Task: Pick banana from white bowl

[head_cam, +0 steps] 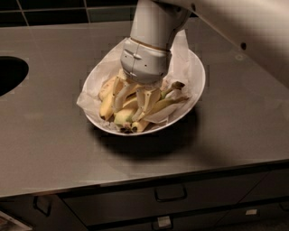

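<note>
The white bowl (199, 84), wide, shallow and lined with crumpled white paper (181, 50), sits mid-counter and holds several bananas. The short, plump, green-tinged banana (122, 118) lies at the bowl's front, its dark stem toward the rim. Longer yellow bananas (106, 104) lie beside and behind it. My gripper (133, 101) points down at a slant into the bowl. Its two white fingers (145, 103) stand apart among the bananas, just above the plump one, with a banana between them. The wrist hides the bowl's middle.
The bowl stands on a dark grey counter (58, 149). A dark round opening (9, 74) is cut into the counter at the left edge. Drawers with handles (170, 194) run below the front edge. A dark tiled wall (54, 5) is at the back.
</note>
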You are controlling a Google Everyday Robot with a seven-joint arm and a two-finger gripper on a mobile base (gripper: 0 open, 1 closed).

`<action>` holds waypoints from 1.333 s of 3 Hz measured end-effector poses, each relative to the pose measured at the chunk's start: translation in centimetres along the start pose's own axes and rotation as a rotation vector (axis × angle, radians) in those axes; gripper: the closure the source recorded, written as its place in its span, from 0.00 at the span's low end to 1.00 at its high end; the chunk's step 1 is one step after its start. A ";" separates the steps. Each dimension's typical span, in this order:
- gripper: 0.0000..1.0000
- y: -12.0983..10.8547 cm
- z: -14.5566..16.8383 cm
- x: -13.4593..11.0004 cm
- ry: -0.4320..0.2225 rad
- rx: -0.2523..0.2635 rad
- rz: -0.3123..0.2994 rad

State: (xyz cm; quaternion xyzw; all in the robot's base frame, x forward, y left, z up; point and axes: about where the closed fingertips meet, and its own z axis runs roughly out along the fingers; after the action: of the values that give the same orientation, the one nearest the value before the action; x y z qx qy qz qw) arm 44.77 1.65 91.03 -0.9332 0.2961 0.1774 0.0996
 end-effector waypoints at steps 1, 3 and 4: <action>0.61 0.0 0.0 0.0 0.000 -0.001 0.000; 0.72 -0.8 -0.1 0.5 -0.002 0.000 -0.017; 0.95 -0.8 -0.1 0.5 -0.002 0.000 -0.017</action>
State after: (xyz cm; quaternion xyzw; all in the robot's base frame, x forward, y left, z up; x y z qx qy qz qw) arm 45.71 2.01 90.97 -0.9356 0.2880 0.1773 0.1014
